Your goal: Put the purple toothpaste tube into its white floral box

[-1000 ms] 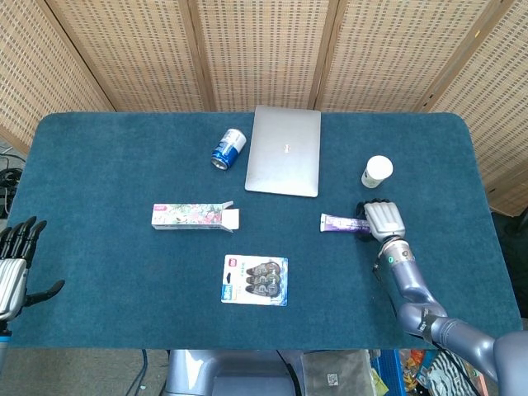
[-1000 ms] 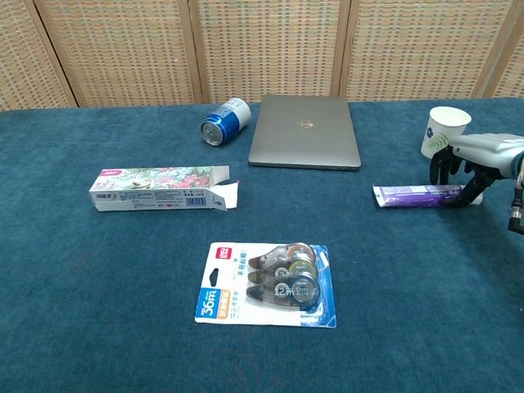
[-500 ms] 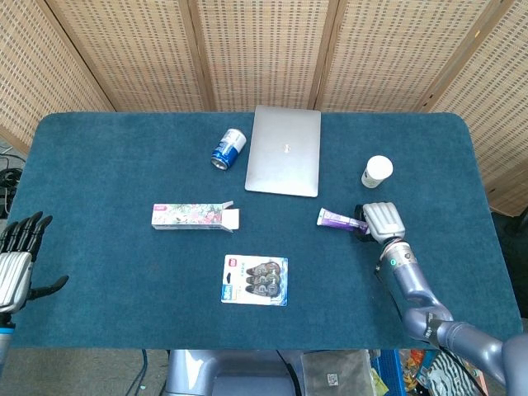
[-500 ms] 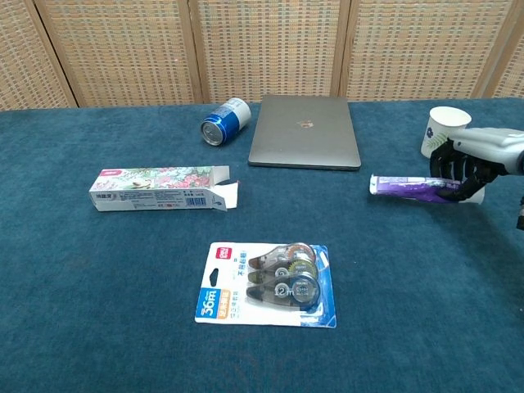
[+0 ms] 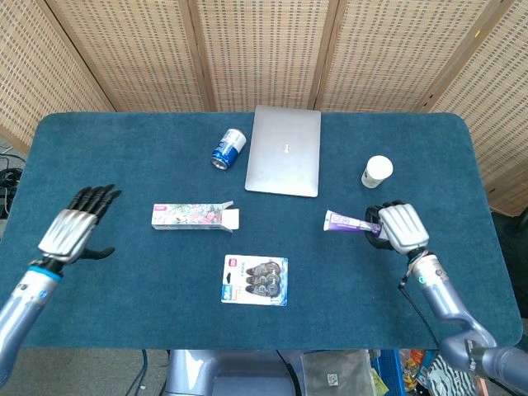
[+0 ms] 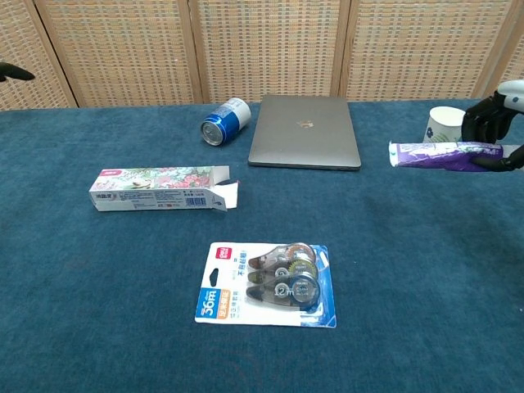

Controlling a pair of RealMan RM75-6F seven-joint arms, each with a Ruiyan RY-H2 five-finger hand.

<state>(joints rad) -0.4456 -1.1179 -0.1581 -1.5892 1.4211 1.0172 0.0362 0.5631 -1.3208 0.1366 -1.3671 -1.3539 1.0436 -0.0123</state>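
Toothpaste tube (image 5: 348, 221) grasped by right hand (image 5: 399, 227), left hand (image 5: 76, 228) spread, teal table (image 5: 124, 148), wicker screens (image 5: 264, 49).

light: bright, even, diffuse | shadows: faint, soft | glare: none | focus: sharp both views

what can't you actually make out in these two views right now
- Cap end of the toothpaste tube: both views, covered by the right hand.
- Left hand: chest view, cut off at the left edge.
- Open end of the floral box: both views, inside too dark and small to see.

Office-like desk: laptop (image 5: 284, 150), correction tapes (image 5: 255, 280)
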